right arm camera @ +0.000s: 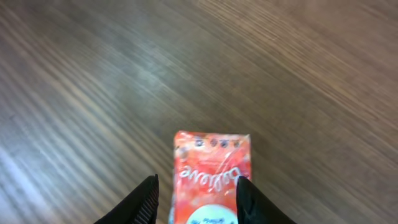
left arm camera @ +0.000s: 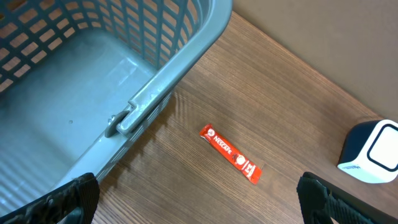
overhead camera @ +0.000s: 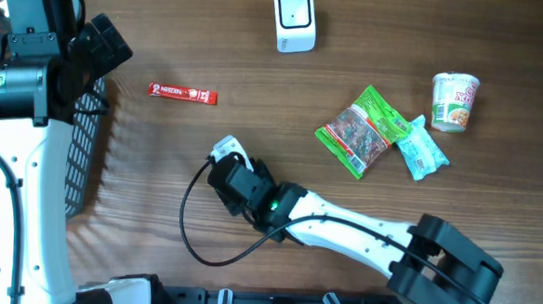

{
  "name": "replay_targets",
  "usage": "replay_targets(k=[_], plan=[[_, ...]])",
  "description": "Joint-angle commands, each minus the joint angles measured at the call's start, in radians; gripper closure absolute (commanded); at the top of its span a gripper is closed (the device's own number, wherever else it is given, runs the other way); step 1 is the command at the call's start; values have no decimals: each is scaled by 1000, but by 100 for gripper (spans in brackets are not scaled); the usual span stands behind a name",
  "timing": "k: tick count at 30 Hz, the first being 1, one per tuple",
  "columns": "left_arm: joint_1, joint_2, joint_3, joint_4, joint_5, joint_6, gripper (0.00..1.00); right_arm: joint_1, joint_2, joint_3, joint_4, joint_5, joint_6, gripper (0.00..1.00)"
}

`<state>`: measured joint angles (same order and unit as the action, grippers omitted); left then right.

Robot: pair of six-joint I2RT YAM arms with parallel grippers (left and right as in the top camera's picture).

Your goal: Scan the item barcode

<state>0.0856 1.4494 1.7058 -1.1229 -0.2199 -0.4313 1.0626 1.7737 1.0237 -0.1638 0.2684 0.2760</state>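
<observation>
Two fingers of the right gripper (right arm camera: 198, 198) are set half-parted astride the red snack packet (right arm camera: 211, 169). A gap is seen beside one finger, so no grip is judged made. The straddle suits lifting the packet toward the barcode scanner (overhead camera: 294, 20), well beyond the hand. The left gripper (left arm camera: 196, 193) is held wide open and empty beside the basket (left arm camera: 174, 74), out of the way.

Overhead looked straight down on the worktop (overhead camera: 352, 44); left wrist, angled, shared the scanner (overhead camera: 294, 20); right wrist sat close.
</observation>
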Motion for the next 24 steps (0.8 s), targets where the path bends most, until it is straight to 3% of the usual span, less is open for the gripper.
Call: replay_targets(k=[1, 11, 19, 21, 23, 24], plan=[[4, -3, 10, 0, -9, 8, 0, 6, 40, 14, 24, 39, -38, 59], [4, -3, 10, 0, -9, 8, 0, 8, 80, 14, 19, -76, -37, 64], [4, -3, 10, 0, -9, 8, 0, 8, 140, 10, -10, -51, -67, 59], [4, -3, 10, 0, -10, 8, 0, 8, 140, 11, -9, -51, -66, 71], [4, -3, 10, 0, -9, 8, 0, 5, 116, 18, -13, -51, -34, 93], [4, -3, 10, 0, -9, 8, 0, -2, 80, 19, -13, -51, -3, 96]])
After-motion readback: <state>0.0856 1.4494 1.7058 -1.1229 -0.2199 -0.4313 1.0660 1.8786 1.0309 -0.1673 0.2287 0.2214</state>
